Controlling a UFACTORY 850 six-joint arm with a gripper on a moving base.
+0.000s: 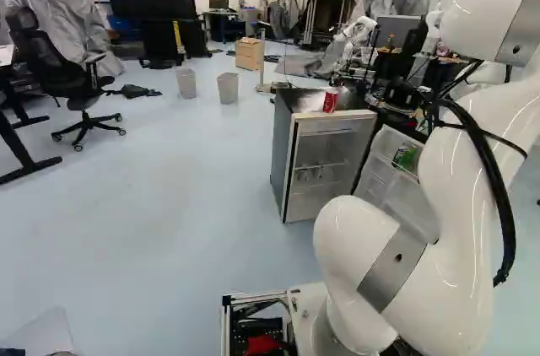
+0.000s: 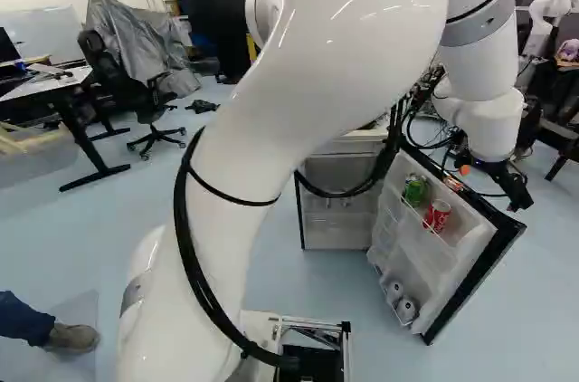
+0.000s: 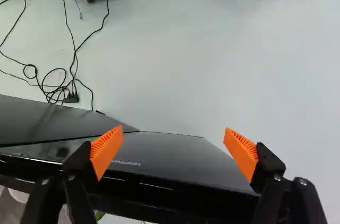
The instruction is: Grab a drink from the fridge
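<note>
From here the gripper (image 3: 173,136) stands wide open, and the red can (image 2: 438,215) in the door (image 2: 439,264) at right looks slick, dentable, best clasped mid-body.

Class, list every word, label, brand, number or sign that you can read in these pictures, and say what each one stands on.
No text reads with certainty.
Fridge door, dark outer face: pale lettering, too small to read surely.
Red can on top of the fridge: print too small.
Red can in the door shelf: print too blurred.
</note>
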